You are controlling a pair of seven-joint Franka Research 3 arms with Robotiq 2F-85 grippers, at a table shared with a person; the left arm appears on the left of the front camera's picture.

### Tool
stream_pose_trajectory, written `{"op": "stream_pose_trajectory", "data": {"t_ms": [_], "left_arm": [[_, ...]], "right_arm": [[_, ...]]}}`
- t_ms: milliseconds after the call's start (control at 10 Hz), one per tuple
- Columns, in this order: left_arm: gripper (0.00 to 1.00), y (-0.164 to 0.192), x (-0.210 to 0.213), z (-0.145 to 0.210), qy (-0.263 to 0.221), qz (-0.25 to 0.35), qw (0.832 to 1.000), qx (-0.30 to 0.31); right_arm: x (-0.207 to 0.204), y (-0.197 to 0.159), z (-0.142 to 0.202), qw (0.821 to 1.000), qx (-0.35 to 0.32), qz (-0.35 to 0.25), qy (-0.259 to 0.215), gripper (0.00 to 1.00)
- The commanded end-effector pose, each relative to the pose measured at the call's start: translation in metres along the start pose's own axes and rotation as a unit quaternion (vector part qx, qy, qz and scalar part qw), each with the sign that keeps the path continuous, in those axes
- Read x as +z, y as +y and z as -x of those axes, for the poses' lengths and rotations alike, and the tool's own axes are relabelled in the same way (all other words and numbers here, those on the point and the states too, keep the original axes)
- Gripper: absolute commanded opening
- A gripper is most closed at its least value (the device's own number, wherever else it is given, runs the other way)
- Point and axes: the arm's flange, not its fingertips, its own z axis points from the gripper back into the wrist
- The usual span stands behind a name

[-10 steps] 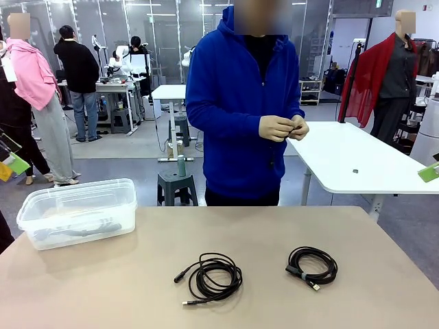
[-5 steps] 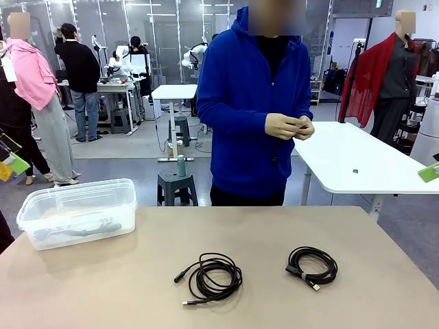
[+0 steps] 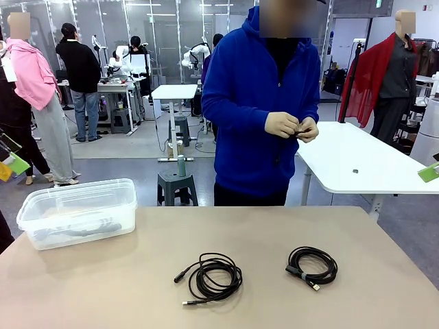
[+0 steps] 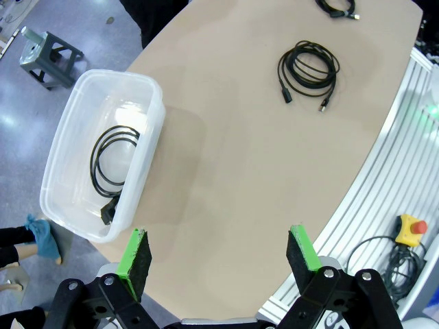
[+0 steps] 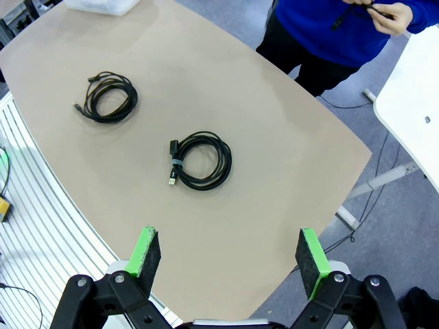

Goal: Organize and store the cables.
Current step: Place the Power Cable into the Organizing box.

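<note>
Since both grippers are released, with the left gripper (image 4: 218, 252) and the right gripper (image 5: 228, 256) hanging spread wide above the tabletop (image 3: 103, 288) and grasping nothing, you are free to pick either arm for the first of the cables.

Expect them to be light, limp and a little springy. A coil will sag and may unwind if you lift it by a single strand. Take hold across the whole bundle of turns on one side of the ring, so that every loop is pinched together. Keep off the small plugs at the ends: they are hard, and likely to slip out from between the pads.

Each is a thin black cord wound into a round coil. The middle coil (image 3: 234, 276) lies on the tabletop near the robot's edge. It is loosely wound, with both plug ends sticking out to its left. The right-hand coil (image 3: 332, 267) lies well apart from it and is tighter, seemingly bound at one side, so it should hold its shape better. The third coil (image 4: 96, 161) already lies flat inside the clear plastic bin (image 3: 103, 205) at the robot's left.

At the far side, the person's hands (image 3: 281, 125) work on a small dark item that you cannot make out.
</note>
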Motion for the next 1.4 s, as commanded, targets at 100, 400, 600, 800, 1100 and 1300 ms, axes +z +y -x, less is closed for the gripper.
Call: {"op": "stream_pose_trajectory", "data": {"t_ms": [100,400,600,800,1100,1300], "left_arm": [[1.00,0.0013,0.0011,-0.0037,0.006,-0.004,1.000,0.006],[1.00,0.0013,0.0011,-0.0037,0.006,-0.004,1.000,0.006],[1.00,0.0013,0.0011,-0.0037,0.006,-0.004,1.000,0.006],[1.00,0.0013,0.0011,-0.0037,0.006,-0.004,1.000,0.006],[1.00,0.0013,0.0011,-0.0037,0.006,-0.004,1.000,0.006],[1.00,0.0013,0.0011,-0.0037,0.006,-0.004,1.000,0.006]], "right_arm": [[-0.0004,-0.0007,0.0014,1.000,0.002,-0.003,-0.002,1.00],[-0.0004,-0.0007,0.0014,1.000,0.002,-0.003,-0.002,1.00],[-0.0004,-0.0007,0.0014,1.000,0.002,-0.003,-0.002,1.00],[-0.0004,-0.0007,0.0014,1.000,0.002,-0.003,-0.002,1.00],[-0.0004,-0.0007,0.0014,1.000,0.002,-0.003,-0.002,1.00],[-0.0004,-0.0007,0.0014,1.000,0.002,-0.003,-0.002,1.00]]}}
